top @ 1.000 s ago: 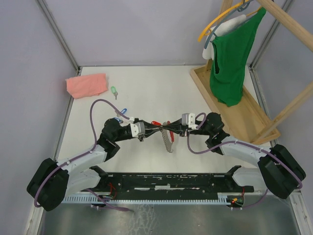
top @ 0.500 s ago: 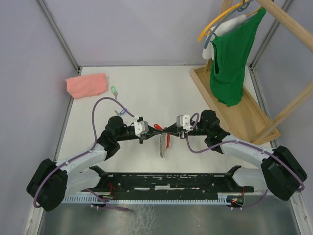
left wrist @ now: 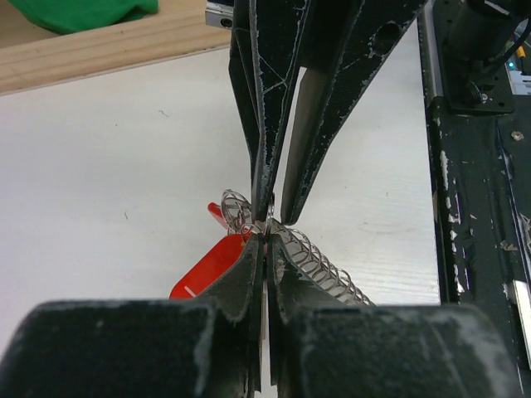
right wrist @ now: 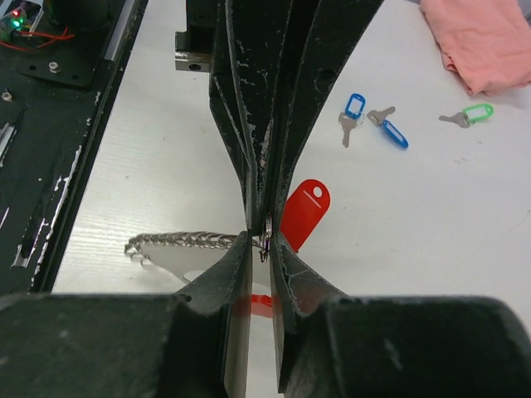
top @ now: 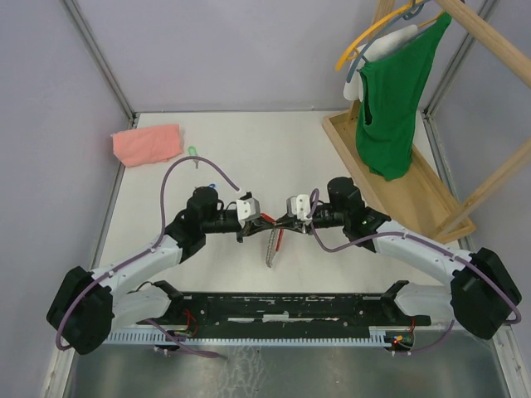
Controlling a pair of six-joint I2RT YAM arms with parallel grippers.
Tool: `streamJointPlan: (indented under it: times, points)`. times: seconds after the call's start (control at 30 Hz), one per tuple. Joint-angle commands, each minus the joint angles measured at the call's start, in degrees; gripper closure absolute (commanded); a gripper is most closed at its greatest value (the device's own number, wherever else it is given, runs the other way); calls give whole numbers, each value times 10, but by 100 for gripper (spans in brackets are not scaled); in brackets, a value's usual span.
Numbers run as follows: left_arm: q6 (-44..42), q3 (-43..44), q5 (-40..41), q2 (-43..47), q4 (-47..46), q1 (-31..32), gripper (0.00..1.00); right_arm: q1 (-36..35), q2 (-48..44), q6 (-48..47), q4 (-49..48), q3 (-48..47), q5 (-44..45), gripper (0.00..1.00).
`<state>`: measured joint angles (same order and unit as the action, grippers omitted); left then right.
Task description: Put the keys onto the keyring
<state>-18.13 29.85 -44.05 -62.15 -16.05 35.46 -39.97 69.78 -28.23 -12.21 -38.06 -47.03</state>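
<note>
We've the left gripper (left wrist: pixel 265 247) clamped on the keyring to thread it, right gripper's (right wrist: pixel 263 246) jaws slightly apart.

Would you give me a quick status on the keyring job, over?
Left gripper shut on keyring. Right gripper slightly parted beside red key. Blue keys, green key lying loose. Nothing in the way.

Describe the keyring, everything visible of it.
The keyring is a grey metal strip edged with a row of small wire loops, held up, seemingly clear of the table. The left tool is shut on one end; the right tool meets it there, fingers slightly parted. A red tag hangs at that end.
</note>
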Motion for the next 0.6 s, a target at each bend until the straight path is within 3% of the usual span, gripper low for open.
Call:
streamJointPlan:
  times: [0.0, 0.27, 0.57]
  points:
    - [-39, 49, 1, 2, 40, 9, 97, -11, 6, -47, 97, -44, 25, 79]
    - [-69, 82, 26, -12, 108, 34, 97, -18, 18, -56, 138, -75, 34, 77]
    - [-76, 95, 40, -11, 125, 53, 97, -21, 41, -48, 144, -90, 15, 79]
